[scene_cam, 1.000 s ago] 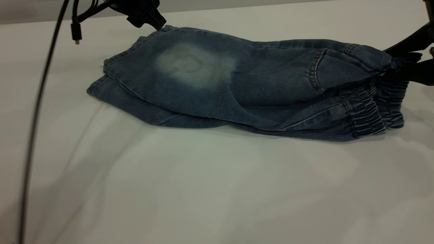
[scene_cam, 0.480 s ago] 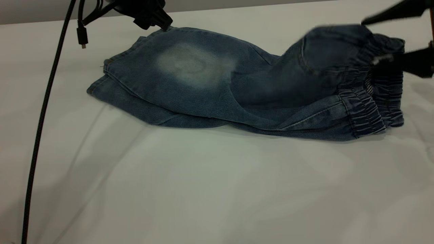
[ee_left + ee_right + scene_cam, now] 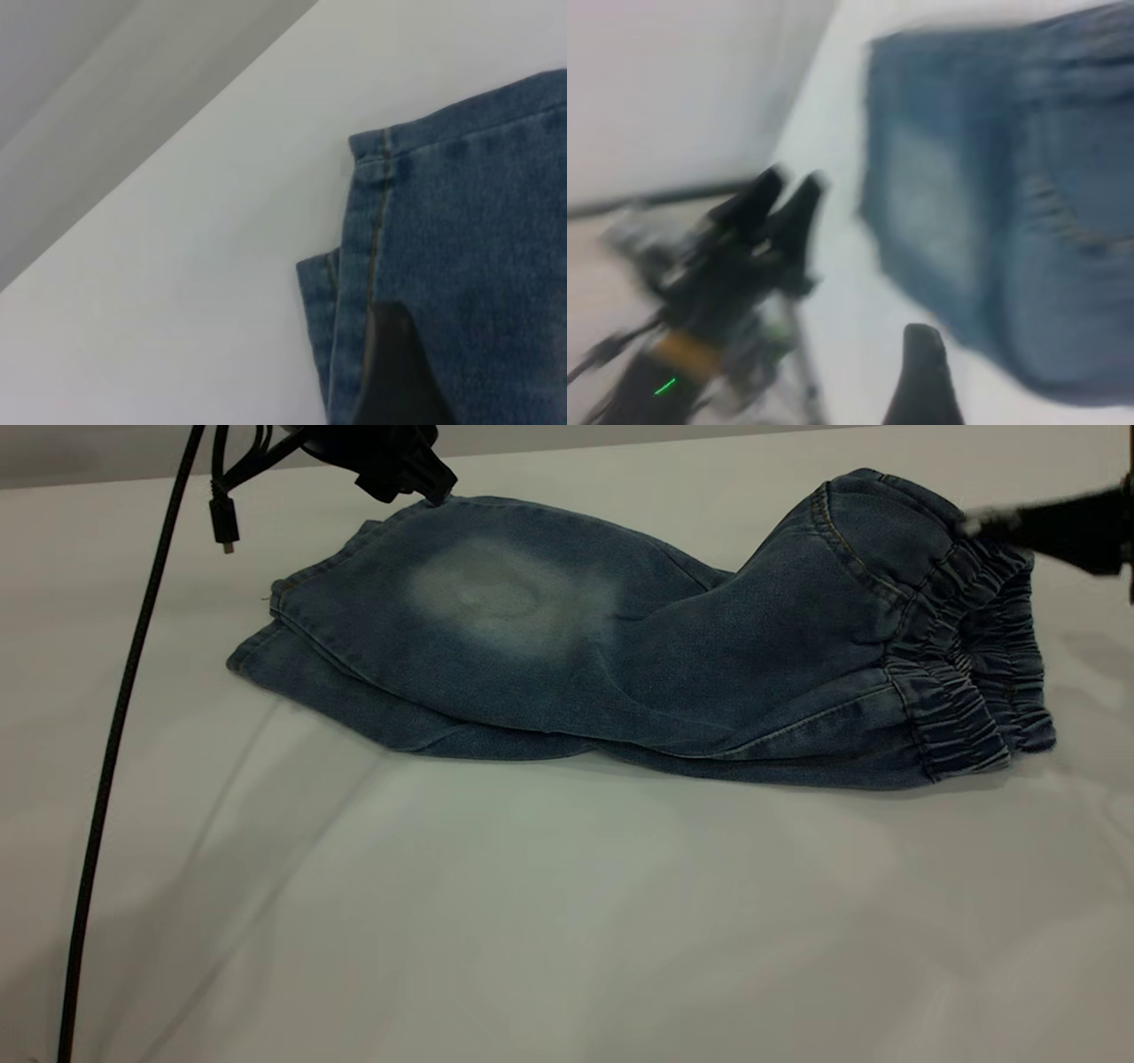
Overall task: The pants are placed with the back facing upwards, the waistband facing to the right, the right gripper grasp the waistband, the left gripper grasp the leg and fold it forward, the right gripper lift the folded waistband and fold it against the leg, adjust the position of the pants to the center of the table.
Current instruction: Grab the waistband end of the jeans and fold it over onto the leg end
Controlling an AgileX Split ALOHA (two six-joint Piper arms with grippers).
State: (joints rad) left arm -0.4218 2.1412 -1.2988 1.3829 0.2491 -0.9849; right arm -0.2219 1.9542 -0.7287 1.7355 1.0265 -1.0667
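Exterior view shows the right gripper (image 3: 1019, 522) rising clear of the waistband (image 3: 961, 584), while the left gripper (image 3: 425, 483) hovers above the pants (image 3: 549, 646), part open; the right gripper's finger state is unclear.

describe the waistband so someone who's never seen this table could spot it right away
On the white table lie blue denim pants, folded lengthwise. Follow them to their right end, where the right pincer hovers near the far corner. The waistband is the ruched strip there, puckered with fine vertical gathers, unlike the smooth denim and pale faded patch further left.
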